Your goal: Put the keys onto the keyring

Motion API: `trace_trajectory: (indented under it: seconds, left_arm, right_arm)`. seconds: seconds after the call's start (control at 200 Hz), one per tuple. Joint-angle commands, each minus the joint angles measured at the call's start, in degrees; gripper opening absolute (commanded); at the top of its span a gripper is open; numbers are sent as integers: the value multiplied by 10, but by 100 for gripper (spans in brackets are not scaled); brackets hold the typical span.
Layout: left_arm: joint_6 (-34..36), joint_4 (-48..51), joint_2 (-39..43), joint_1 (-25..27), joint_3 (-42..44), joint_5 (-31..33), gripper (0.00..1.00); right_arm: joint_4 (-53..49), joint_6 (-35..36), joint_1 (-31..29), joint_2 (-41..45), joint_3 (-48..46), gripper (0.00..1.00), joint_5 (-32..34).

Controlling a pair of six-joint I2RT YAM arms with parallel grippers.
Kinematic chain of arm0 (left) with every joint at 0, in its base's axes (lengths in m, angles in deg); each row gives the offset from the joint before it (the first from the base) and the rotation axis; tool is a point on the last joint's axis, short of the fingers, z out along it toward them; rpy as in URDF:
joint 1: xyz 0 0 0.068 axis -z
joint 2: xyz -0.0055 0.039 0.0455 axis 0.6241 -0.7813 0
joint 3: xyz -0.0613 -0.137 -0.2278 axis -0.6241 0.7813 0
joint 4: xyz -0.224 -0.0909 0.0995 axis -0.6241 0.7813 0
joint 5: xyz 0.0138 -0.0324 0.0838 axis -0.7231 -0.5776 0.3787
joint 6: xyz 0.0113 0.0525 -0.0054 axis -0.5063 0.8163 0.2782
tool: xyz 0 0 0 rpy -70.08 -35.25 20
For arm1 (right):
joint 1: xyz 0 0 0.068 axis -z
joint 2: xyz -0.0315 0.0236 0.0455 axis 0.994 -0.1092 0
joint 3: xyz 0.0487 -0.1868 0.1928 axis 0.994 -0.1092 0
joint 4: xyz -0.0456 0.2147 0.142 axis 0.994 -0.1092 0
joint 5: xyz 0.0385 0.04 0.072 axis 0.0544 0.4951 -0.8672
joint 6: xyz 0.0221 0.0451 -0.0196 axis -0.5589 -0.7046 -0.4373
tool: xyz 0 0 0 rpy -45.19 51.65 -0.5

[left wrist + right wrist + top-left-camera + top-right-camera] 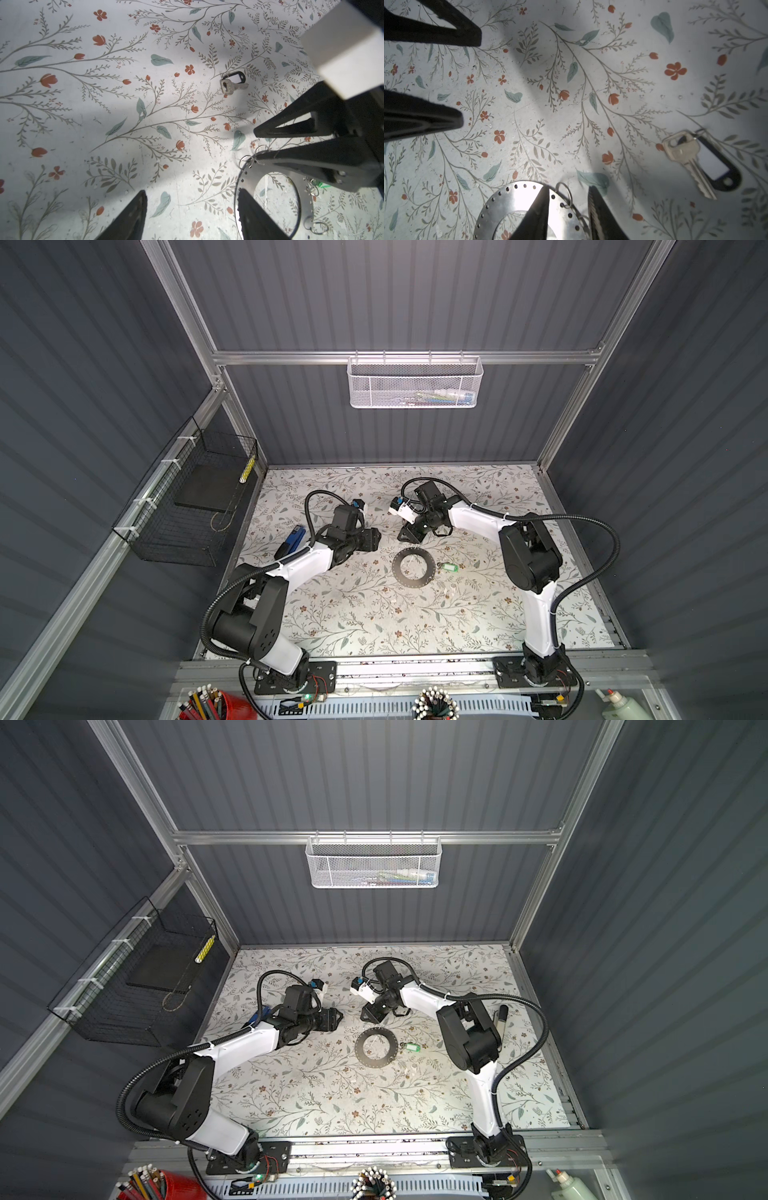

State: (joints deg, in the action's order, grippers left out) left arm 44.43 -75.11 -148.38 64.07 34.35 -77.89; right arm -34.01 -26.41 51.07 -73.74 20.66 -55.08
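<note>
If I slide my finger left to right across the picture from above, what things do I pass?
black wire basket → blue stapler → left gripper → keyring → green-tagged key

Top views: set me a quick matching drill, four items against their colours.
Items:
1 keyring
2 stapler
3 tag beside the keyring
4 basket on the back wall

Colours:
A green
B white
C grey
D blue

Pairs: 1-C; 2-D; 3-A; 4-B
</note>
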Motion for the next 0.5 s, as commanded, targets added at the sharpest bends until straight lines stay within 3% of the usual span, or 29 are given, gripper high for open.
trace_trajectory:
  seconds: [0.0, 0.495]
  left_arm:
    - [4, 14, 13, -3, 9, -4, 70]
    - [18, 8, 17, -4, 16, -26, 70]
  right_arm:
    - [-29, 0, -4, -9, 5, 33, 3]
    - [-36, 3, -10, -34, 2, 30, 28]
